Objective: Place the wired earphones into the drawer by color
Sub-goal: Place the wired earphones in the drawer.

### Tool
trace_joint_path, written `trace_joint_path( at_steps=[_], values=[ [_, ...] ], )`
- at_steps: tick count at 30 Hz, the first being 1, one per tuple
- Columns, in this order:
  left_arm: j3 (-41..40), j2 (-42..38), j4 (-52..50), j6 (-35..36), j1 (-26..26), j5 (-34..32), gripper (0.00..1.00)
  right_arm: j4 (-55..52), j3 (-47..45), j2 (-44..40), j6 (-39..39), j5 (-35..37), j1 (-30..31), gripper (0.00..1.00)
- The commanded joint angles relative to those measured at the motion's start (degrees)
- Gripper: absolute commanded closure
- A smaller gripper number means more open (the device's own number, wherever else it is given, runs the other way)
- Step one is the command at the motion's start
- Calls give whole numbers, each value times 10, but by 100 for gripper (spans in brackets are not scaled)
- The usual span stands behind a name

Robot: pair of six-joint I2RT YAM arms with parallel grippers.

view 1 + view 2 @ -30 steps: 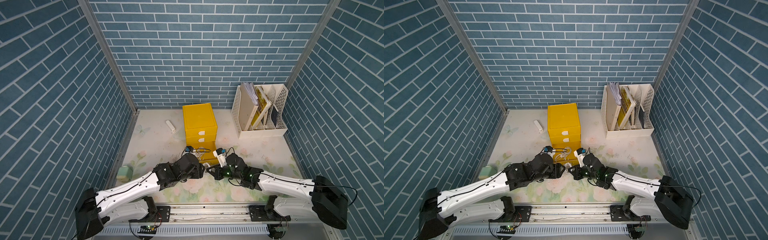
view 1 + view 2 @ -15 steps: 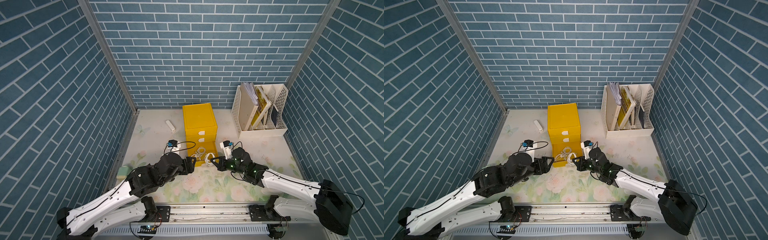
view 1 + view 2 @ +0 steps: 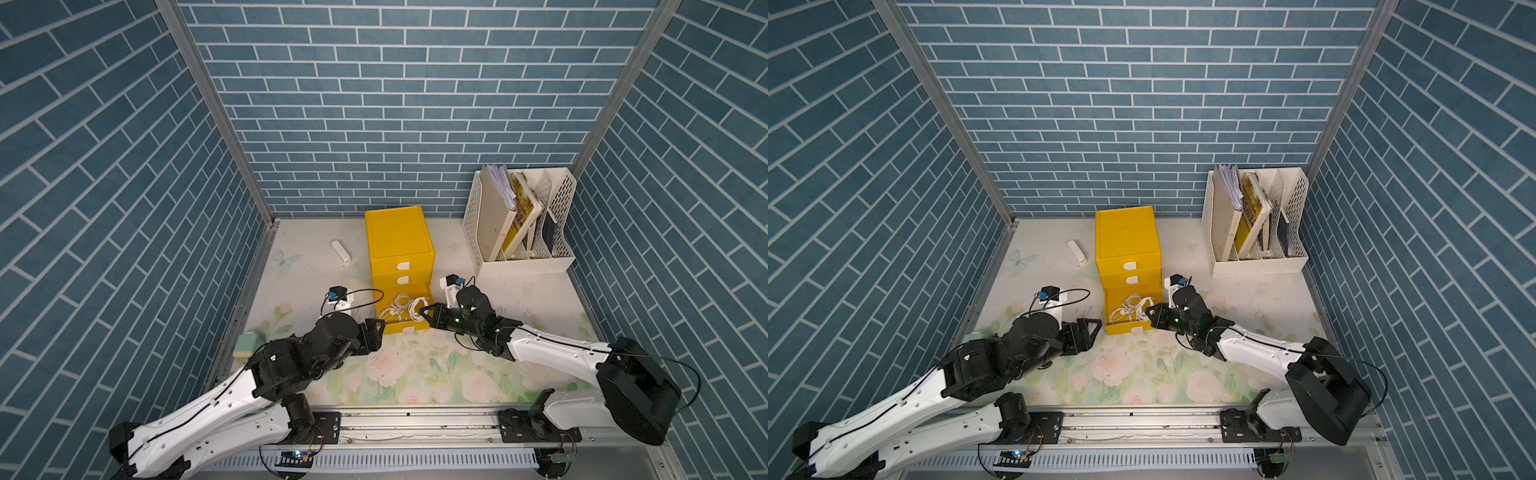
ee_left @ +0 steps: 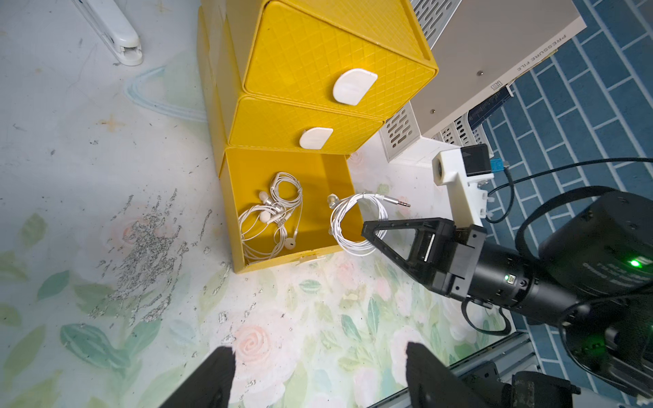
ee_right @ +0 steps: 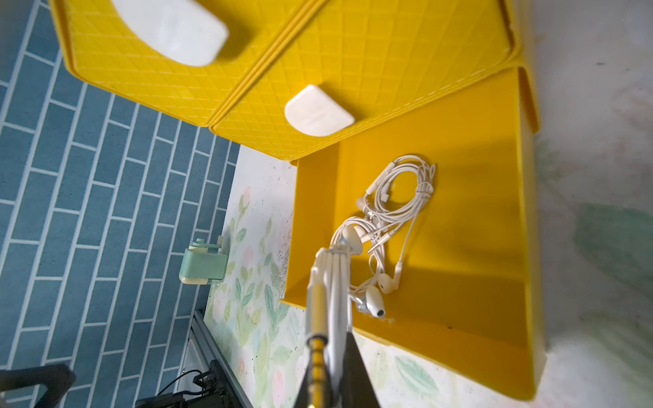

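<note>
Far left by the wall, a mint box [image 3: 245, 349] sits on the floral mat [image 3: 415, 374]. Next is the L gripper [image 4: 318, 348]: jaws wide apart, nothing between them, over bare mat in front of & just left of the drawer [image 3: 405, 328]. In both top views its tip is close to the drawer's front-left corner; contact not clear. Further back, a white clip [image 3: 340, 252] lies flat near the cabinet [image 3: 399, 232]. Cabinet is yellow w/ 3 tiers: top 2 shut, white tabs on them, bottom drawer pulled out fwd. In the drawer's left half a loose tangle of white earphones [image 4: 272, 215] lies on the floor, buds showing. At the drawer's right wall a 2nd white coil [image 4: 333, 226] stands on edge, plug pointing out to the right. R gripper [image 4: 365, 229] is clamped tight on that coil's lower right side. Left wrist view shows the coil straddling the wall; resting on it or hanging free, can't tell. R wrist view: cable & gold plug run up from the closed jaws, over the drawer. Far right at the back, a white rack [image 3: 528, 266] w/ folders, well apart from the drawer
</note>
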Motion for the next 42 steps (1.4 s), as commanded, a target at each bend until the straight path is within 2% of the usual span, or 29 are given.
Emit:
trace_joint_path(
  at_steps=[1,14,18,23,28,36,41,42],
  values=[
    [-5,-5,-1,-3,-3,-8,19,16,19,20,17,6,-8,98],
    [-18,-3,4,-5,-3,-12,19,36,53,94,17,-13,-29,94],
    [-20,-3,3,-6,-3,-12,19,24,67,111,14,-17,-33,88],
    [-20,-7,-1,-6,-3,-15,19,20,69,115,10,-21,-33,70],
    [-19,-8,-2,-6,-3,-14,19,-7,72,97,-4,-14,-34,62],
    [-7,7,7,7,-3,-18,18,-80,68,21,-41,21,-40,61],
    [39,49,36,46,-1,-27,18,-104,59,-40,-59,9,-39,61],
    [56,63,43,61,3,-29,15,-104,48,-54,-56,5,-39,62]
  ],
)
